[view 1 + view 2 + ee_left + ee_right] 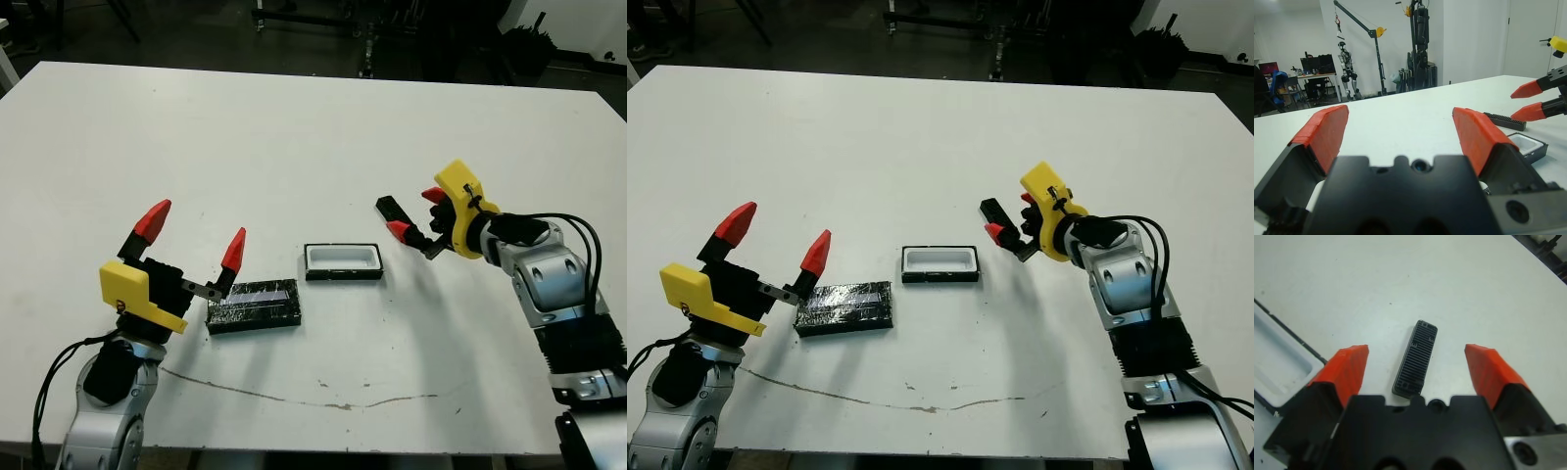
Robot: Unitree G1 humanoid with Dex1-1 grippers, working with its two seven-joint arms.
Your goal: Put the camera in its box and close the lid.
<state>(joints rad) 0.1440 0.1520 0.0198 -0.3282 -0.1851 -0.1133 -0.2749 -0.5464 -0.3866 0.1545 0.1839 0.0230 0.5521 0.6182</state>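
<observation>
Nearest, the left end effector (192, 239) hangs spread wide and empty beside the lid (254, 305), which lies lengthwise across the desk (294, 137). Right end effector (1418, 369), equally wide, holds nothing and straddles the camera (1415, 359), whose long axis runs along the fingers. Both wrist views show its ribbed face. Between them, the box (343, 260) lies open.

Glossy crinkled lid (254, 305); ribbed, seemingly matt camera (1415, 359)

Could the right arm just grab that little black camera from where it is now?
Probably yes. The right gripper is open, with the camera lying on the table between its fingers, and nothing else lies between them.
</observation>
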